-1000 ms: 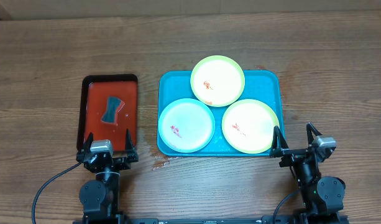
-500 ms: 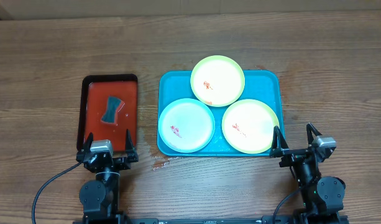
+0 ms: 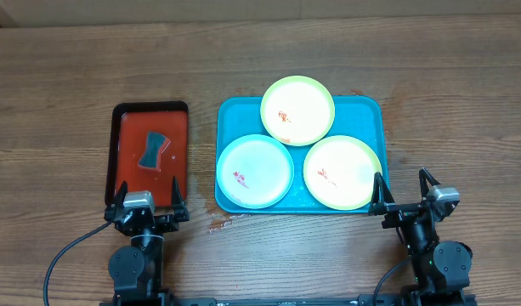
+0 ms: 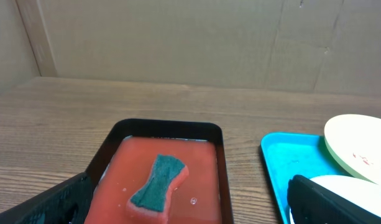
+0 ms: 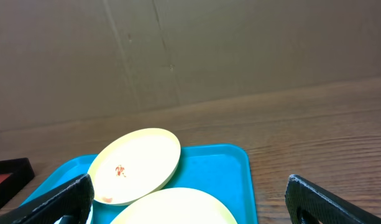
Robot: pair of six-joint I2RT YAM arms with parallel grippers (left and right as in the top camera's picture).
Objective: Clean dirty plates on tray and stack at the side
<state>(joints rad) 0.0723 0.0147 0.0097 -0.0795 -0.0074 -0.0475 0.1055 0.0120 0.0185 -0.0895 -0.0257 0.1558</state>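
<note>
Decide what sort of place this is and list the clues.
Probably a robot test bench, not a kitchen: a wooden table backed by cardboard, left pincer and right pincer open at its near edge, and a turquoise tray of three smeared plates beside a sponge in a black tray.

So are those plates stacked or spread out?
Spread out: the three plates lie side by side on the tray, each one's face fully showing, none on top of another.
</note>
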